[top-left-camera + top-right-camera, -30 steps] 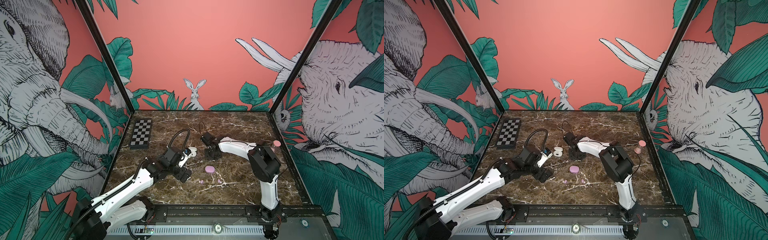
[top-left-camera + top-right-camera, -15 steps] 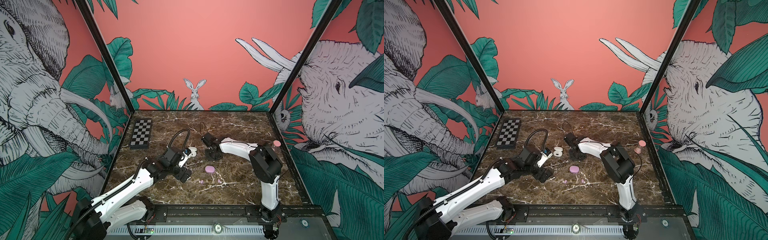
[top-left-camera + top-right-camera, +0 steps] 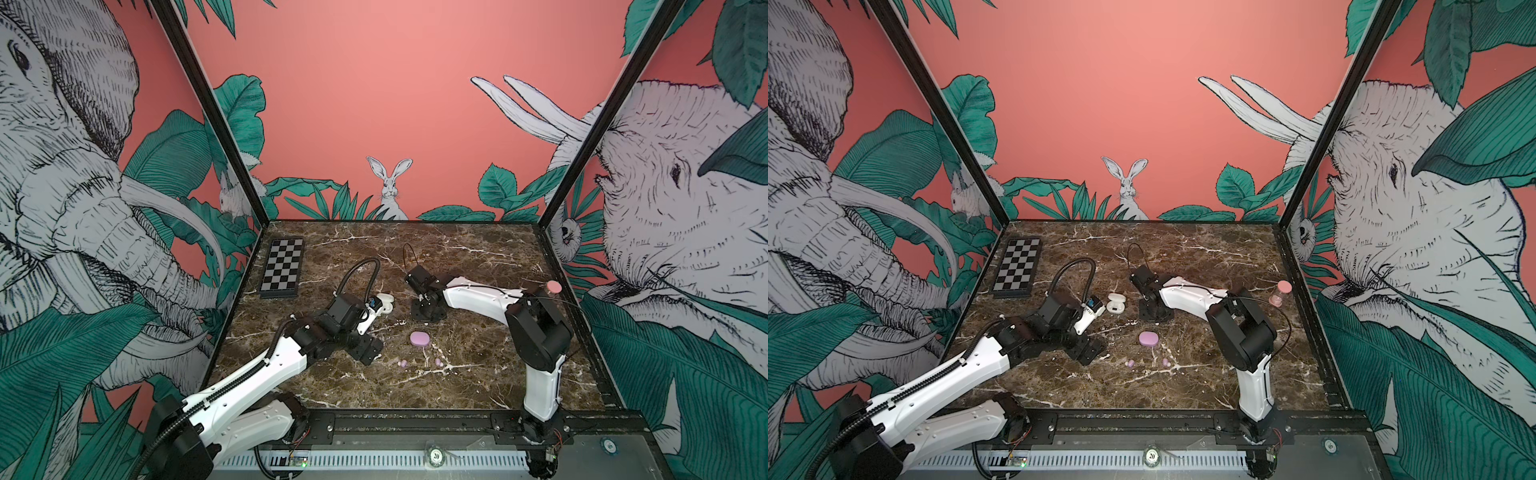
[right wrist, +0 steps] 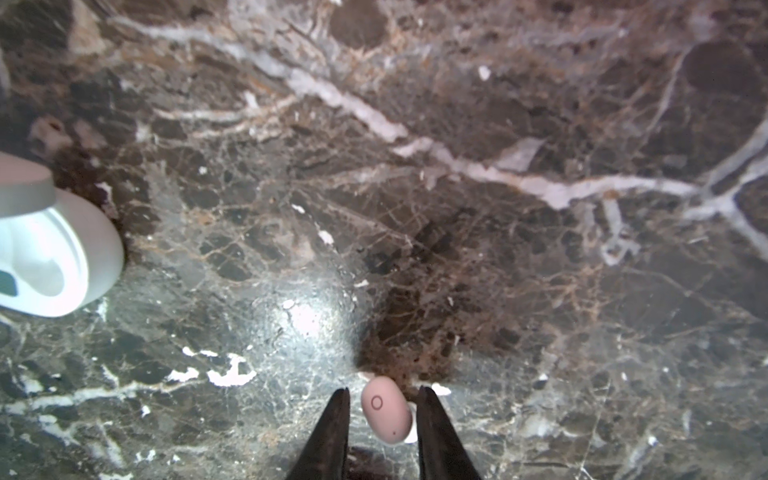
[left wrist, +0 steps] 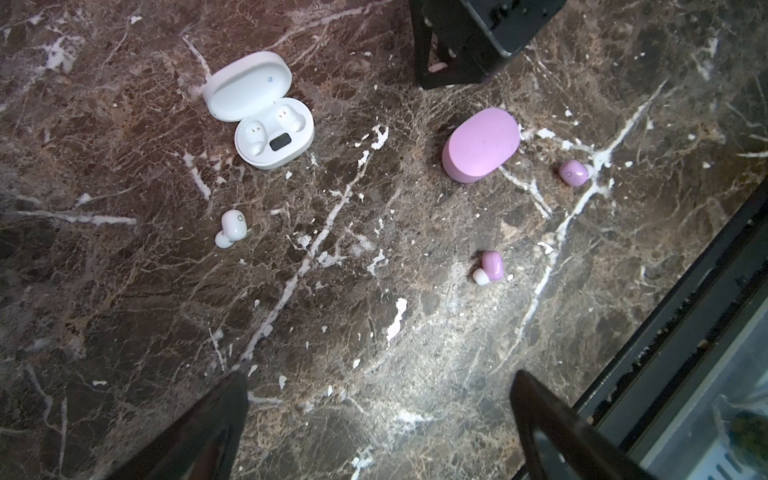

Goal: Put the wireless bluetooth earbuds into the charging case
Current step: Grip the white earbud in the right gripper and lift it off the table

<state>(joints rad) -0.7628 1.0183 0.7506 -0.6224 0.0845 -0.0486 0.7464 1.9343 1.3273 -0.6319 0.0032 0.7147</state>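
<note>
The white charging case lies open on the marble with both sockets bare; it also shows in both top views and in the right wrist view. My right gripper points down beside it, open, its fingers straddling a pale earbud on the table, with a gap on one side. A white earbud lies loose near the case. The lilac case is closed, with two lilac earbuds near it. My left gripper hovers wide open and holds nothing.
A folded chessboard lies at the back left. A small pink-topped object stands by the right wall. The black front rail borders the table near my left gripper.
My right gripper's jaws have parted slightly around the pale earbud. My right arm has moved a little to the right; my left arm has not visibly moved.
</note>
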